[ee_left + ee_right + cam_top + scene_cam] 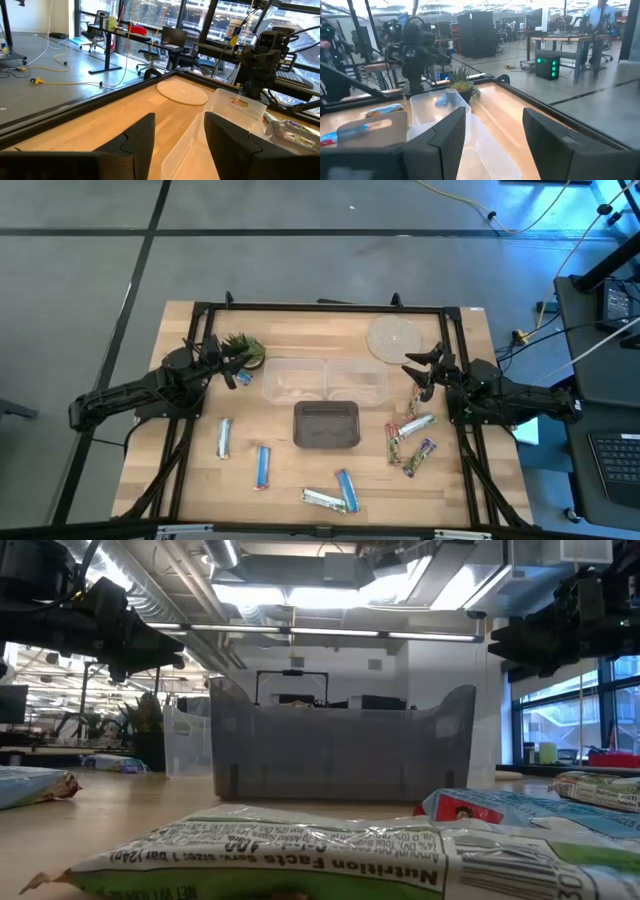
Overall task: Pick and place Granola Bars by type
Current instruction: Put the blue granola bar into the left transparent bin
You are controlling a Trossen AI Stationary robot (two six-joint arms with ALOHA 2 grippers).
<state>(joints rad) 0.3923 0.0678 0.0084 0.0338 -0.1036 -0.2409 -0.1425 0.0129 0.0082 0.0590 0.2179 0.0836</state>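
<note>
Several wrapped granola bars lie flat on the near half of the table. Blue ones [225, 438] [263, 467] [347, 488] sit toward the left and middle. A silver-white one [322, 498] lies by the near edge and another [416, 424] on the right. Multicoloured ones [393, 442] [420, 457] lie close to that second one. My left gripper [226, 367] [180, 142] hangs open above the table beside the potted plant [243, 348]. My right gripper [420, 376] [495, 135] hangs open above the right-hand bars, near the clear containers. Neither touches anything.
Two clear containers [292, 380] [357, 380] stand side by side mid-table, with a dark bin [326, 425] just in front of them. A round woven coaster [394, 338] lies at the far right. A black frame [320, 307] borders the table. A person [600, 20] stands far off in the room.
</note>
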